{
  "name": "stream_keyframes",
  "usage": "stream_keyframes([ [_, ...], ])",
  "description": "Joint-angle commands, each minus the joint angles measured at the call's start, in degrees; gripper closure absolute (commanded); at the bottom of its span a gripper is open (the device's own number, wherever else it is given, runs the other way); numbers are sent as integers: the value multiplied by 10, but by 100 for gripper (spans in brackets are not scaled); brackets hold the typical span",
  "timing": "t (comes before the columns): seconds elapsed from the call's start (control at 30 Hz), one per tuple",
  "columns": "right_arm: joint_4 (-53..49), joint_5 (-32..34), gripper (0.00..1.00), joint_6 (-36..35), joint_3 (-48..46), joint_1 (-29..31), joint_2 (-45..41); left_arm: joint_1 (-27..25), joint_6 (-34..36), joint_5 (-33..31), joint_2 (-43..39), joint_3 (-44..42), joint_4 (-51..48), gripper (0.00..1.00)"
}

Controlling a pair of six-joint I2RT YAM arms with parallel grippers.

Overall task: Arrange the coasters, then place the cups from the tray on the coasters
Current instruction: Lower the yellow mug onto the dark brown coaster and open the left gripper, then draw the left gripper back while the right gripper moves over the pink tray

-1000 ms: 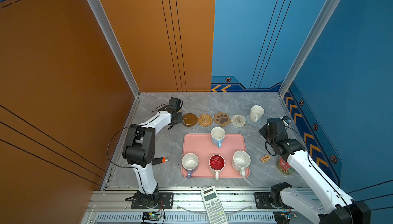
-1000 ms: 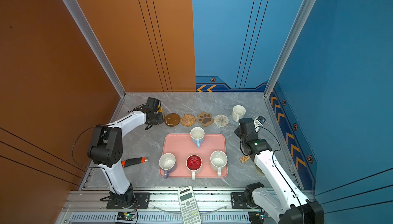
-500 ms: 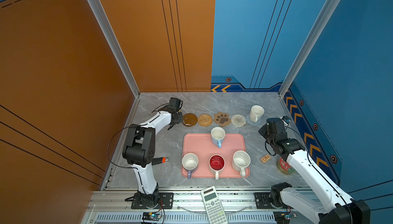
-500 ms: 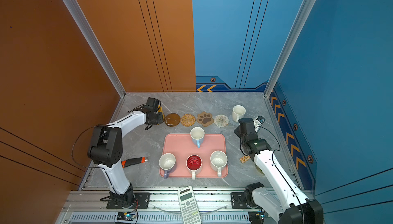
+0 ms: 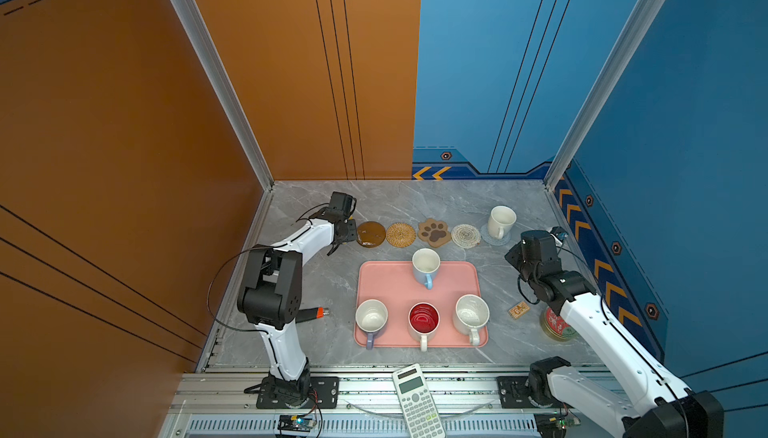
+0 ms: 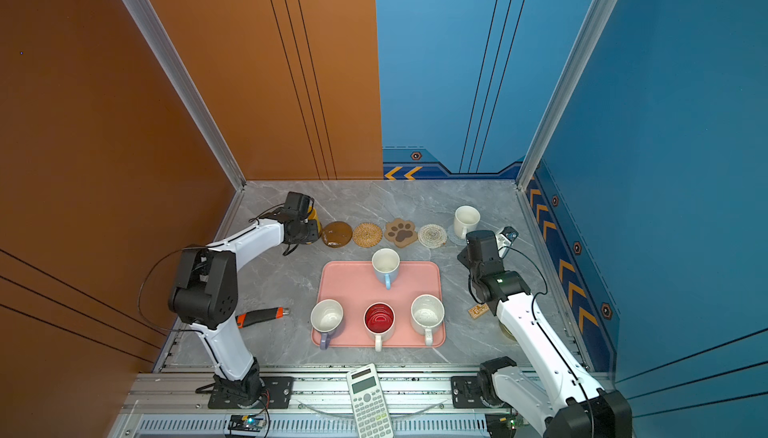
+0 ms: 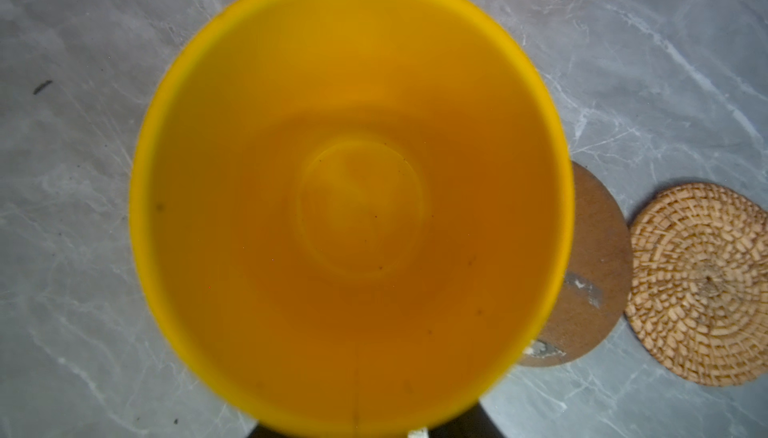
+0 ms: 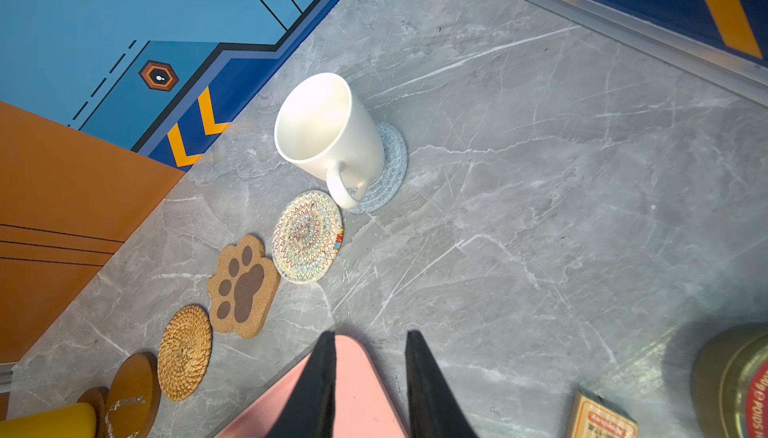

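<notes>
Four cups (image 5: 424, 317) sit on the pink tray (image 5: 376, 282), and the plain white cup (image 5: 500, 222) is on the pale-blue coaster (image 5: 507, 240) behind its right corner. Yellow cup (image 6: 314, 217) stands behind the left corner, mostly blocked by the left gripper (image 6: 309, 232); can't tell if it's gripping. Six coasters total, but the sixth coaster (image 8: 94, 400), peeking out at the yellow cup's base, shows only in the right wrist view. Right gripper (image 8: 370, 373): fingers apart, empty. Calculator (image 5: 415, 398) in front.

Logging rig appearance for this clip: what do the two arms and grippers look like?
Both the left arm and right arm have white links, black joint housings and thin black looping cables, on black bases. The right gripper has black tapered fingers.
</notes>
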Motion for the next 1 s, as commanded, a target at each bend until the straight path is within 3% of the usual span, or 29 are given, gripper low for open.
stream_keyframes([
  [0.0,3,-7,73,-6,18,1,4,4,2,6,-28,-12,-3,54],
  [0.33,3,-10,67,-6,19,2,4,-8,0,-3,-97,-31,-15,42],
  [0.53,3,-12,56,-6,20,3,5,-31,-3,-25,-174,-52,-15,41],
  [0.67,3,-19,50,-6,26,4,14,-64,-2,-28,-232,-75,-8,36],
  [0.97,-3,-34,48,-21,57,40,41,-164,-41,-46,-378,-181,69,28],
])
